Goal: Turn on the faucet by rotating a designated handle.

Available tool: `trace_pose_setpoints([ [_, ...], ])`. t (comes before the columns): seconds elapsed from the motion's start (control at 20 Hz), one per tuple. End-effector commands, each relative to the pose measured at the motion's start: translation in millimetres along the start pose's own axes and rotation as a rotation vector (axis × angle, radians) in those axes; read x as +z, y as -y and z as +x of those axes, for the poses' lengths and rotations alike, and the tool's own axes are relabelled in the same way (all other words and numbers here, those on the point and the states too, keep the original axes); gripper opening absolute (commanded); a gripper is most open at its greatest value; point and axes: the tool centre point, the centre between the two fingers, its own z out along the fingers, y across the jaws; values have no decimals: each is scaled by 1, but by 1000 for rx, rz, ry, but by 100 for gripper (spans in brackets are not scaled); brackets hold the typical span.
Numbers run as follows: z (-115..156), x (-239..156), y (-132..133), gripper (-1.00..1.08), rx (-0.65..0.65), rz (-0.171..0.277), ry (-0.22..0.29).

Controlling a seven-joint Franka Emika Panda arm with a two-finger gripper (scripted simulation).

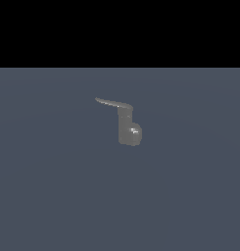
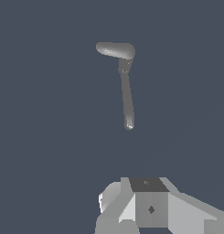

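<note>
Ext view: I see the handle projecting toward ext view's left from the faucet column top, mid floor; no arm visible. Wrist view adds the gripper body, well apart from faucet; finger state: can't tell.

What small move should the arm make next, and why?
Probably advance the gripper toward the free tip of the handle. The wrist view shows clear floor between it and the faucet, so nothing touches the lever yet; no arm appears in the exterior view.
</note>
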Motion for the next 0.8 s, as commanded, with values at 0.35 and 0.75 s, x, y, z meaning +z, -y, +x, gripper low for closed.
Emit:
trace_pose_setpoints([
  [0.35, 3, 5, 5, -100, 26, 0, 0],
  [0.75, 17, 25, 22, -100, 122, -2, 2],
])
